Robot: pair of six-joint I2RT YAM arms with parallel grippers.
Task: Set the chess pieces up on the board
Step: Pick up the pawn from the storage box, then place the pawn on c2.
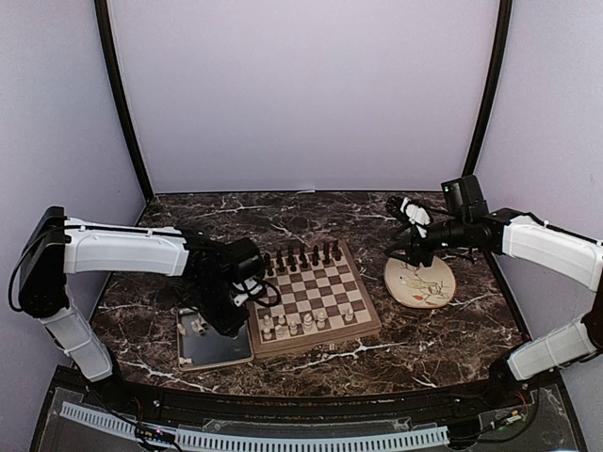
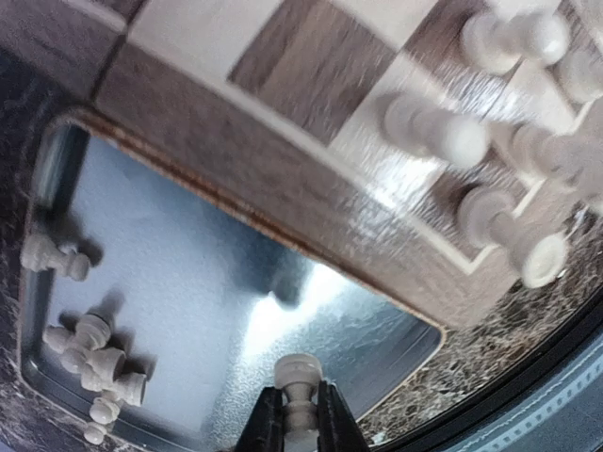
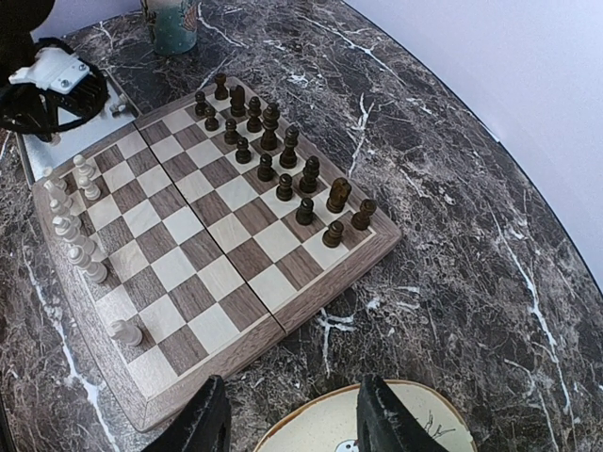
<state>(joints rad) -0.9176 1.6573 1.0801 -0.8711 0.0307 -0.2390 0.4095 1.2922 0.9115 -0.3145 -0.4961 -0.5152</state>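
Observation:
The wooden board point(image 1: 316, 294) lies mid-table, with dark brown pieces point(image 1: 301, 256) along its far rows and cream-white pieces point(image 1: 294, 324) on its near rows. It also shows in the right wrist view point(image 3: 217, 245) and the left wrist view point(image 2: 311, 188). My left gripper point(image 2: 300, 414) is shut on a cream-white piece point(image 2: 299, 381), held above the grey metal tray point(image 2: 217, 282) beside the board's left edge. Several loose white pieces point(image 2: 94, 358) lie in the tray. My right gripper point(image 3: 292, 424) is open and empty above the round plate point(image 3: 377, 428).
The round floral plate point(image 1: 420, 282) sits right of the board. A mug point(image 3: 175, 24) stands beyond the board's far corner in the right wrist view. The left arm point(image 1: 132, 250) reaches over the tray point(image 1: 213, 347). Dark marble tabletop surrounds everything.

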